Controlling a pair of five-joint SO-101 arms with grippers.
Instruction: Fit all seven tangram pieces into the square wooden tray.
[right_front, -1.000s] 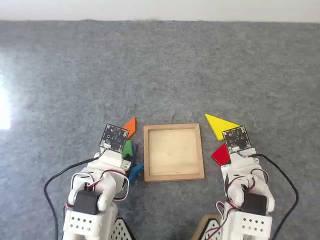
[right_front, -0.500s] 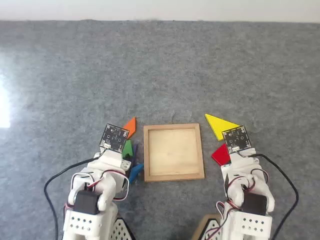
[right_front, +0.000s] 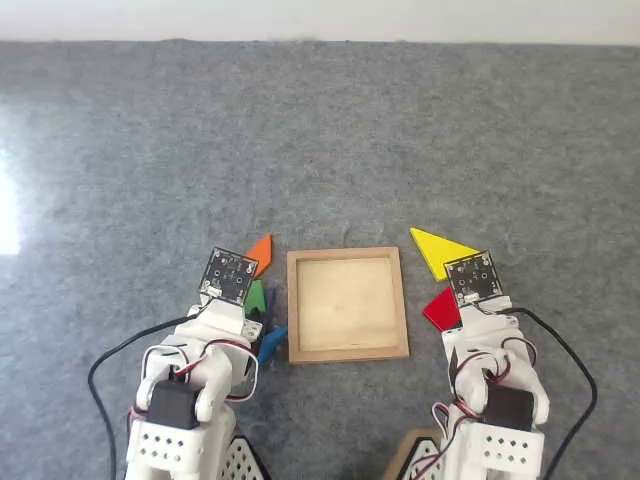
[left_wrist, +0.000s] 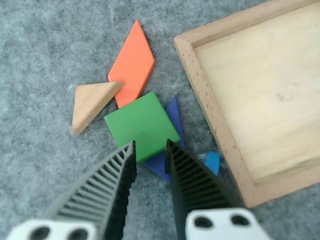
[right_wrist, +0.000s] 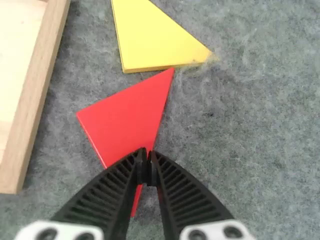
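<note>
The square wooden tray lies between my two arms with nothing in it; its rim also appears in the left wrist view. Beside it lie an orange parallelogram, a wood-coloured triangle, a green square, a dark blue triangle partly under the square, and a light blue piece. My left gripper hovers over the green square's near corner, slightly open and holding nothing. On the tray's other side are a yellow triangle and a red triangle. My right gripper is shut, tips over the red triangle.
Grey felt covers the table, with wide free room beyond the tray. The left arm and right arm stand close to the tray's two sides. Their bases sit at the near edge.
</note>
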